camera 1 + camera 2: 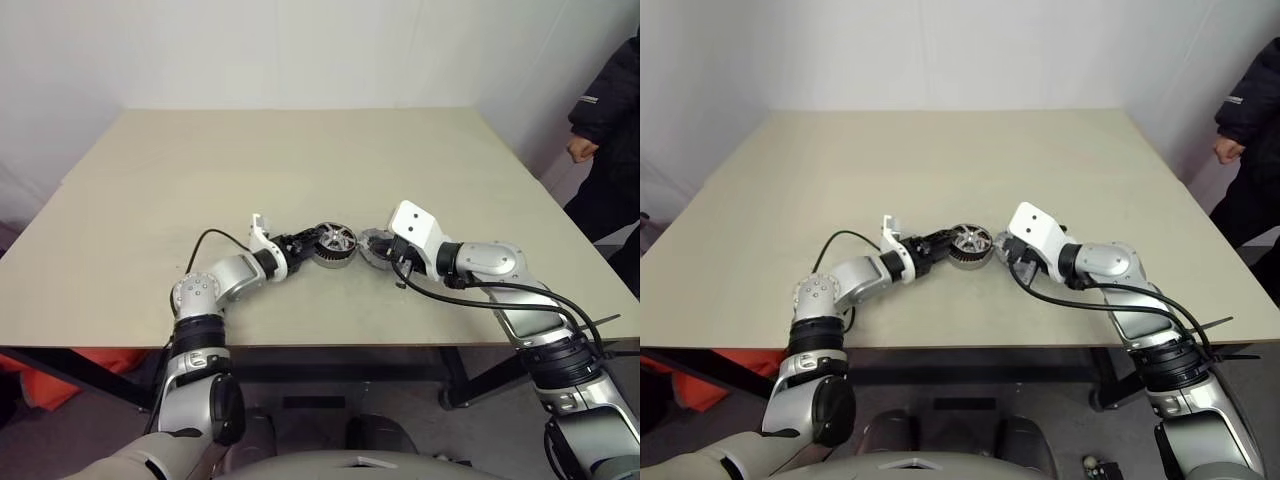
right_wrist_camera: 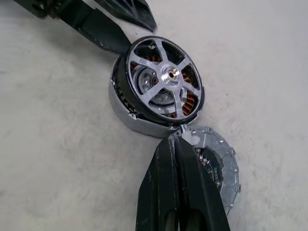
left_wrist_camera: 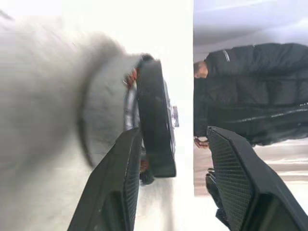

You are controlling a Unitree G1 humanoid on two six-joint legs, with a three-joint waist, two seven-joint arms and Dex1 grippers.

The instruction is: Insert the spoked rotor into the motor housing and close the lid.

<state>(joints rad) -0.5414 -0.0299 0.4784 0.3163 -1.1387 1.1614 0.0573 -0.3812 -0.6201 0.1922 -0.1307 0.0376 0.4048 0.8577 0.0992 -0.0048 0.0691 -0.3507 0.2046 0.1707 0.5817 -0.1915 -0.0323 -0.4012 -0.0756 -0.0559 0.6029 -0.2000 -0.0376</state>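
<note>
The motor housing point(image 2: 126, 119) is a squat silver ring lying tilted on the table, with copper windings showing inside. The spoked rotor point(image 2: 166, 79) sits in it, its silver hub facing up. The grey round lid point(image 2: 222, 163) lies flat right beside the housing, touching its rim. My left gripper point(image 1: 303, 243) is open, its fingers point(image 3: 122, 168) astride the housing's near rim, one finger against the rim. My right gripper point(image 2: 175, 142) is shut, its tip resting over the lid's edge where lid and housing meet.
The beige table point(image 1: 300, 160) stretches wide behind and to both sides of the parts. A person in a black jacket point(image 1: 612, 130) stands beside the table's right edge. A black cable point(image 1: 470, 295) loops along my right forearm.
</note>
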